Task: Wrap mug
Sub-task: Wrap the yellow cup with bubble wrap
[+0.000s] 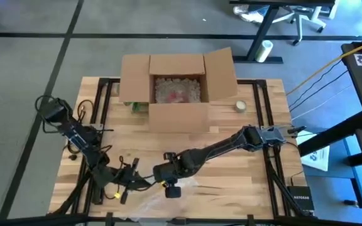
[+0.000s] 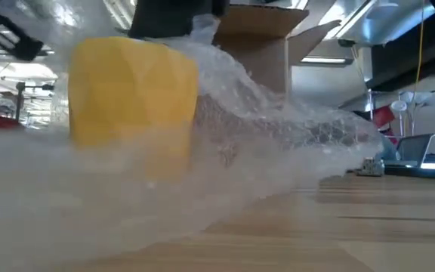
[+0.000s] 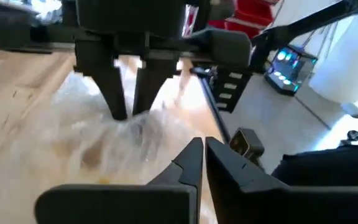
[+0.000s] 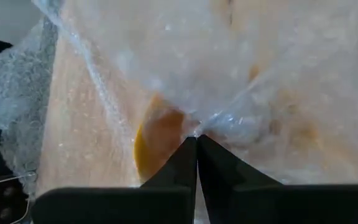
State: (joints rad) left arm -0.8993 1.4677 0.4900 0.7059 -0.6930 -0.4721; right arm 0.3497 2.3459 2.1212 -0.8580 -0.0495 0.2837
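A yellow mug (image 2: 131,94) stands on the table near its front edge, under a sheet of clear bubble wrap (image 2: 278,143) that drapes over it and spreads toward the right. Through the wrap the mug (image 4: 157,140) shows just beyond my right gripper (image 4: 196,138), which is shut on the wrap above it (image 1: 170,187). My left gripper (image 3: 204,149) is shut just left of the mug (image 1: 142,181), pointing at the right gripper; nothing shows between its fingers. My right gripper pinches a gathered fold of the bubble wrap (image 4: 199,127) between its two fingertips (image 3: 120,109), coming from above and pointing down. The wrap is drawn into creases at the pinch, and the remainder of it lies over the mug and on the table.
An open cardboard box (image 1: 168,88) with packing fill stands at the table's far middle, a green item (image 1: 135,105) at its left corner. A roll of tape (image 1: 240,107) lies right of the box. Both grippers work close to the table's near edge (image 1: 187,216).
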